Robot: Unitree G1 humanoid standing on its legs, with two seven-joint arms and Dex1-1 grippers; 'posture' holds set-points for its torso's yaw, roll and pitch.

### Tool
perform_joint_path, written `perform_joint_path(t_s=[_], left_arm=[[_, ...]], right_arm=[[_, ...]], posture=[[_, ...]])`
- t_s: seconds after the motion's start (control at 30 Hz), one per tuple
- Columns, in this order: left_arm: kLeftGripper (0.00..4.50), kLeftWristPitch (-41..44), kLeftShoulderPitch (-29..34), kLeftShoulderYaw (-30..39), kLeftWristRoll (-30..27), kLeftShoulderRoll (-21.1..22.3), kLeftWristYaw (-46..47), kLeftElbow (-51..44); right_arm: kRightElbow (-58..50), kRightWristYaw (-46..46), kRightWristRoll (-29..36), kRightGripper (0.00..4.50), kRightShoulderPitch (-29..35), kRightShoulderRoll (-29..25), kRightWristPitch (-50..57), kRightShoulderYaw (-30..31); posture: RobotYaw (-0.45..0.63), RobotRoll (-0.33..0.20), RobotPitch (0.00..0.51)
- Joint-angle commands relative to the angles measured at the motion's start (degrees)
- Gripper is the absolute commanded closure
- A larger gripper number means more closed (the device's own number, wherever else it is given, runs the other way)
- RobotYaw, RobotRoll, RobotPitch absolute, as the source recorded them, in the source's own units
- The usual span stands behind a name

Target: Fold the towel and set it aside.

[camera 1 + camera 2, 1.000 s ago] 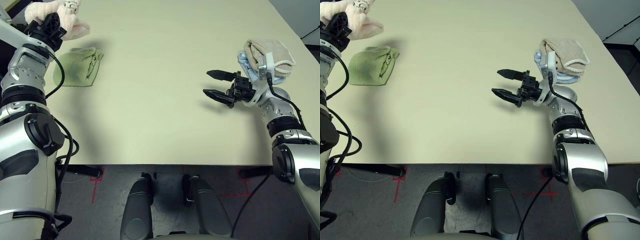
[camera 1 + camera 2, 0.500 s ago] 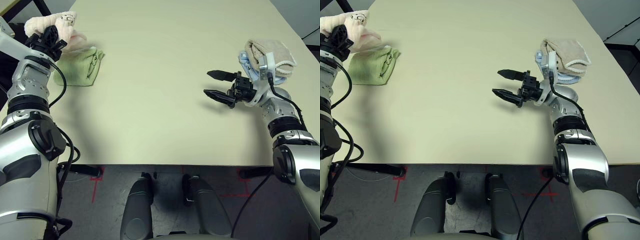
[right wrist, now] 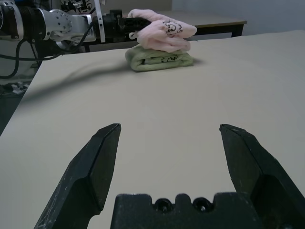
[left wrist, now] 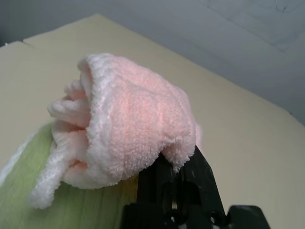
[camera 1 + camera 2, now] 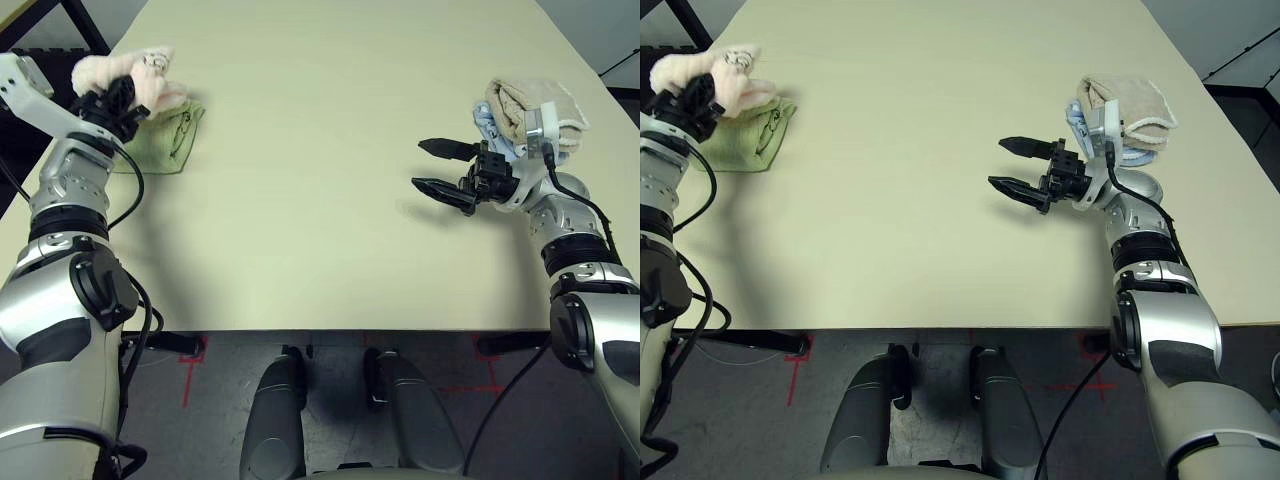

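Note:
The folded pale pink towel (image 5: 128, 74) lies bunched on top of a light green towel (image 5: 165, 140) at the table's far left. A small dark motif shows on the pink towel (image 3: 162, 29) in the right wrist view. My left gripper (image 5: 112, 101) is shut on the pink towel (image 4: 128, 124), its black fingers (image 4: 188, 174) pinching one folded edge. My right gripper (image 5: 424, 166) hovers open over bare table at the right, with nothing between its fingers (image 3: 97, 162).
A beige towel (image 5: 535, 105) lying on a blue one sits at the far right, just behind my right wrist. The pale table top (image 5: 320, 150) stretches wide between the two arms. A dark stand (image 3: 240, 26) lies beyond the table's left edge.
My left gripper has come down with the pink towel, from above and beyond the green towel to resting on it. The right arm has held its place, still open.

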Motion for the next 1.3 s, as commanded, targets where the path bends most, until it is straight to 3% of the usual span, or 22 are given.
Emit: perform_joint_path(t_s=[0.03,0.3,0.57,0.7,1.0,1.17,1.3], left_arm=[[4.48,2.0,2.4,0.2,-0.1,-0.4,1.0,-1.4],[4.48,12.6,11.6,-0.9,-0.9,2.3,-0.5,-13.4],[4.48,32.9,14.8,6.3,-10.8,2.5,5.1,-26.1],[3.34,36.5,14.4,7.1,-12.1,1.8,8.1,-27.8],[0.05,45.3,15.6,7.3,-13.9,1.4,12.8,-29.1],[0.05,54.2,18.9,5.7,-15.0,3.7,9.9,-34.1],[0.05,62.1,23.5,1.9,-17.4,8.7,2.6,-44.4]], right_arm=[[-0.3,0.3,0.2,0.0,0.4,-0.2,0.1,-0.6],[-0.3,0.4,0.2,0.0,0.5,0.0,-0.3,-0.5],[0.7,0.4,-0.3,0.0,0.3,0.4,-1.1,-0.2],[0.7,0.4,-0.4,0.0,0.1,0.9,-1.3,-0.1],[0.3,0.5,-0.3,0.0,0.8,0.5,-1.6,-0.4],[0.5,0.1,-0.3,0.0,0.7,0.7,-1.7,-0.3],[1.0,-0.7,-0.2,0.0,0.1,1.3,-1.8,-0.6]], posture=[[-0.06,0.0,0.202],[-0.06,0.0,0.195],[-0.03,0.0,0.19],[-0.03,0.0,0.188],[-0.04,0.0,0.187],[-0.03,0.0,0.187],[-0.02,0.0,0.183]])
